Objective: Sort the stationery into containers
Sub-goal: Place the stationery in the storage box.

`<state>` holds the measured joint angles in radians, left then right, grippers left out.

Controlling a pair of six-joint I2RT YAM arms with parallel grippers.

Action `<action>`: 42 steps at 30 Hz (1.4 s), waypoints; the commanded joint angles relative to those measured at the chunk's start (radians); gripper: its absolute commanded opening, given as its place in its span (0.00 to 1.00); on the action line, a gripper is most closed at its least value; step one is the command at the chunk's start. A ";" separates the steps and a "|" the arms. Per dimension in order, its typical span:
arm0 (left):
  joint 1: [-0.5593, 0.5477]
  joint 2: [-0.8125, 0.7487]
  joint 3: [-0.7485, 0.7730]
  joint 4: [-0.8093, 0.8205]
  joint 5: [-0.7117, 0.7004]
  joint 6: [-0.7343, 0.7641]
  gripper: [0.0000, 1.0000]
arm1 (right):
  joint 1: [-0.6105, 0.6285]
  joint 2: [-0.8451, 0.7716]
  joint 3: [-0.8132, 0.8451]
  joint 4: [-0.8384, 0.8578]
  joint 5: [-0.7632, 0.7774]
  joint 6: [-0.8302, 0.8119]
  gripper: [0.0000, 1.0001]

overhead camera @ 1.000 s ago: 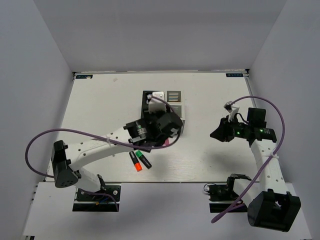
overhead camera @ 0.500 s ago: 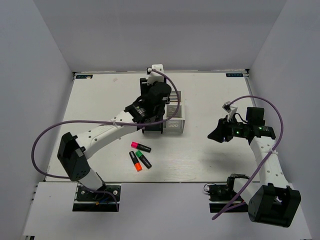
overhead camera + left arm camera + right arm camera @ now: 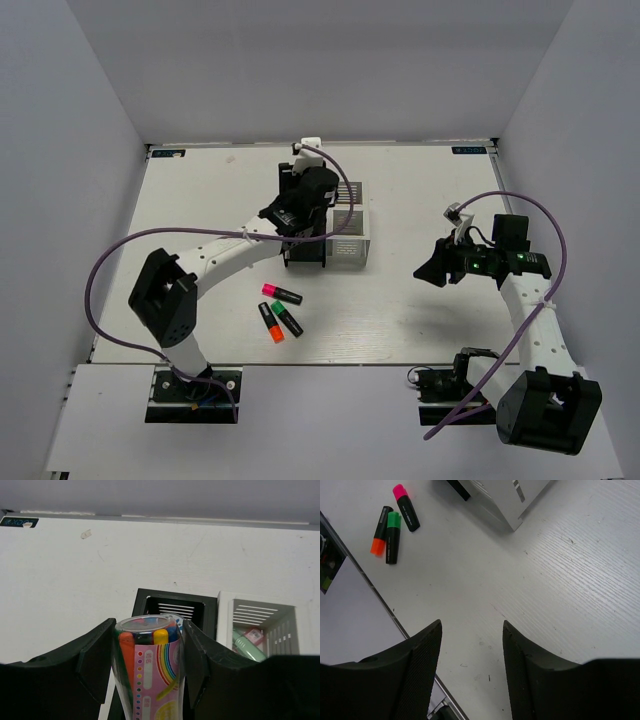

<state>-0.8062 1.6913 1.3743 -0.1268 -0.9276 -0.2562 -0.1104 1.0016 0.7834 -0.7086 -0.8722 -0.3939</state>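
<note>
Pink case (image 3: 148, 672), upright, clamped in the left pincer (image 3: 147, 647) over a black bin (image 3: 172, 606); green tube (image 3: 248, 649) inside a white bin (image 3: 260, 614); three highlighters (image 3: 287, 320) lie together on the bench (image 3: 200, 200).

Bright even light, soft shadows

Left arm (image 3: 230, 250) over bins (image 3: 349, 249), blocks black slots; three highlighters (image 3: 279, 311) cluster near-left; table (image 3: 420, 200) between bins and right pincer (image 3: 471, 627) open.

Left arm (image 3: 215, 262) reaches far forward and to the right with the wrist raised. Left gripper (image 3: 146, 647) points nearly level, both fingers clamped on the pink capsule case (image 3: 150, 685). Right arm (image 3: 530, 315) is bent at the elbow. Right gripper (image 3: 470, 630) faces left and angles downward, jaws parted.
</note>
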 commanded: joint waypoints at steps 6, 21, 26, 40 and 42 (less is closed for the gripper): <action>0.035 -0.012 -0.040 0.061 0.010 -0.043 0.00 | -0.005 0.009 0.010 -0.026 -0.033 -0.020 0.55; 0.045 0.039 -0.055 0.099 0.013 -0.049 0.00 | -0.009 0.032 0.011 -0.041 -0.040 -0.033 0.58; 0.050 0.047 -0.055 0.107 0.012 -0.048 0.00 | -0.012 0.034 0.013 -0.046 -0.045 -0.039 0.58; 0.059 0.077 -0.041 0.151 -0.001 -0.022 0.00 | -0.021 0.046 0.013 -0.054 -0.063 -0.054 0.59; 0.061 0.080 -0.040 0.158 -0.002 -0.017 0.00 | -0.018 0.046 0.014 -0.054 -0.065 -0.057 0.59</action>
<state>-0.7544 1.7931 1.3151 -0.0139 -0.9119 -0.2859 -0.1242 1.0409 0.7834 -0.7532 -0.9012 -0.4309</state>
